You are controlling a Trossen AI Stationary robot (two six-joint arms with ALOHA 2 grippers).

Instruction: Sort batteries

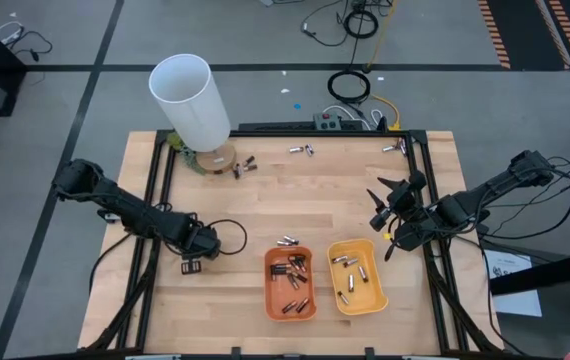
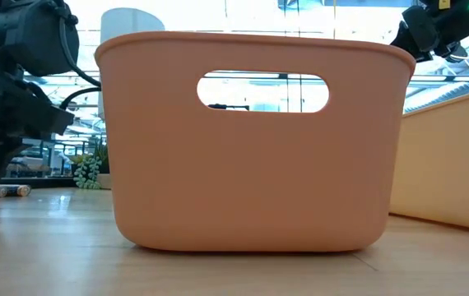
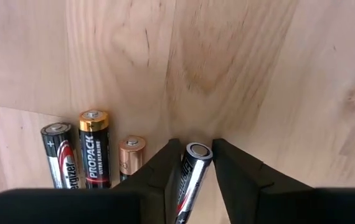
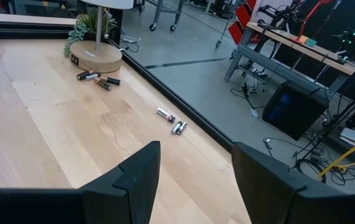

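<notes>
Batteries (image 3: 93,149) — smooth cylinders on grained wood — left claw (image 3: 193,177) flanks one, grip unclear

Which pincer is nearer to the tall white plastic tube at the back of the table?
Left. The left pincer sits toward the front of the table from the tall white plastic tube, on its side; the right pincer is across the table, farther away.

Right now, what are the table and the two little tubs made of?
The table looks like pale wood: grain lines and plank seams show, with a smooth, faintly glossy finish. The orange tub and the yellow tub look like matte plastic: even colour, rounded rims, and a moulded handle slot in the orange one. I can't be sure of the plastic type.
</notes>
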